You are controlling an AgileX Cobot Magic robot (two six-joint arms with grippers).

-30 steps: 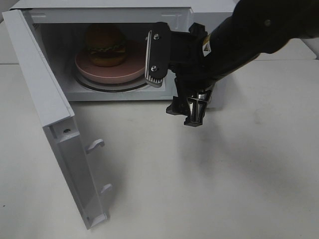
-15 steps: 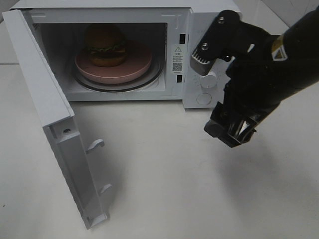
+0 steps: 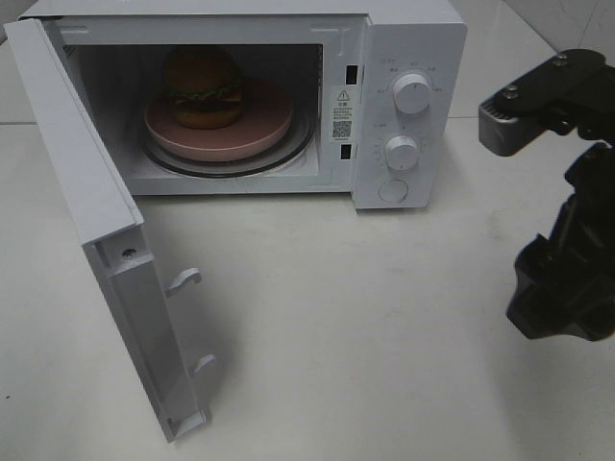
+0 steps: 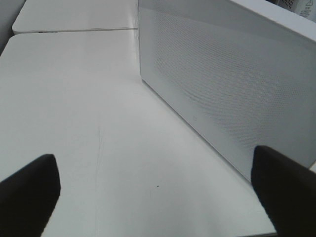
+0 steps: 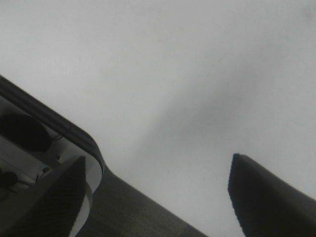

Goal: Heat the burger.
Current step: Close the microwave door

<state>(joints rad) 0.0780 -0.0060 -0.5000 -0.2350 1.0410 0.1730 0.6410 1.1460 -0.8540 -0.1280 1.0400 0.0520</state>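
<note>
The burger (image 3: 202, 86) sits on the pink dish (image 3: 261, 127) inside the microwave (image 3: 408, 38), eleven o'clock. The left hand (image 4: 158, 190) and right hand (image 5: 158, 195) are released.

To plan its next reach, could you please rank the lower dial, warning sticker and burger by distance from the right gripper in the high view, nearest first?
1. Lower dial, on the control panel, closest to the right gripper.
2. Warning sticker, on the frame left of the panel.
3. Burger, on the pink dish inside.
</note>
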